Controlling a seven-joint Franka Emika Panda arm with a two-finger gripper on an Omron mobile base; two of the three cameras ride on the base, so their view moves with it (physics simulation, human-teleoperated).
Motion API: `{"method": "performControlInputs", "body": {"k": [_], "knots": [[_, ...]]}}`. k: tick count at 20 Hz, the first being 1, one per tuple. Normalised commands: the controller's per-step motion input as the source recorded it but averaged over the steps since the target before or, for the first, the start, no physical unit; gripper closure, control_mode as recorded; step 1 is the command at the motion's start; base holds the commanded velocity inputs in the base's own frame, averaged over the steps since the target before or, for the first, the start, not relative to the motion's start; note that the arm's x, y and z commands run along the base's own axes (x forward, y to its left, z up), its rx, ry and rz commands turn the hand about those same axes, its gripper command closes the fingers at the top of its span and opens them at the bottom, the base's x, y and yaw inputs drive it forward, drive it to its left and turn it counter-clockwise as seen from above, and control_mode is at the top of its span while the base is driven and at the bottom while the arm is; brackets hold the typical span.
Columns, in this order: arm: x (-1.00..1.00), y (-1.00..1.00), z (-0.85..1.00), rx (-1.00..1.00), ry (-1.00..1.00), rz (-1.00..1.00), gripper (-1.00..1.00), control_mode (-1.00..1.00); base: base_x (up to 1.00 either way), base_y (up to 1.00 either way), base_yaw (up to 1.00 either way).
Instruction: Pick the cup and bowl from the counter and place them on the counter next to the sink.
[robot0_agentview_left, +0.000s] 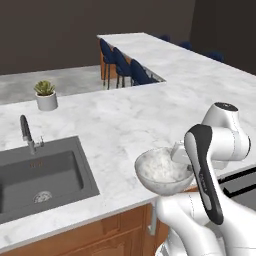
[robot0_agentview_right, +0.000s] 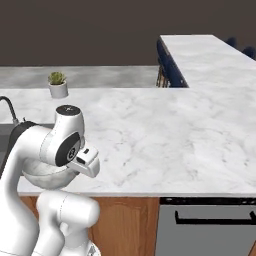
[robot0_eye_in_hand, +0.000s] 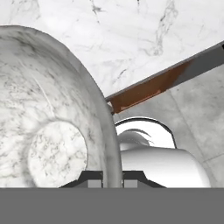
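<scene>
Bowl (robot0_agentview_left: 162, 172), glossy grey, speckled inside, seemingly pinched at rim.

The gripper (robot0_agentview_left: 178, 152) is clamping the right rim of the bowl (robot0_agentview_left: 160, 170) and holding it above the front edge of the marble counter (robot0_agentview_left: 125, 120), with the sink (robot0_agentview_left: 42, 175) and faucet (robot0_agentview_left: 26, 132) lying well to its left and a potted plant (robot0_agentview_left: 45, 95) far beyond.

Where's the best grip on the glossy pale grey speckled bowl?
On the thin rim wall of the glossy pale grey speckled bowl, one fingertip inside and one outside, approached from above. The body looks too wide to span. The end effector is already clamped on the rim this way.
</scene>
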Motion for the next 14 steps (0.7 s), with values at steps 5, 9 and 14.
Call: {"method": "performControlInputs", "body": {"k": [5, 9, 14], "knots": [[0.0, 0.0, 0.0, 0.0, 0.0, 0.0, 1.0, 1.0, 0.37, -0.07, 0.11], [0.0, 0.0, 0.0, 0.0, 0.0, 0.0, 1.0, 1.0, 0.53, 0.13, -0.01], [0.0, 0.0, 0.0, 0.0, 0.0, 0.0, 1.0, 1.0, 0.4, 0.1, -0.04]]}}
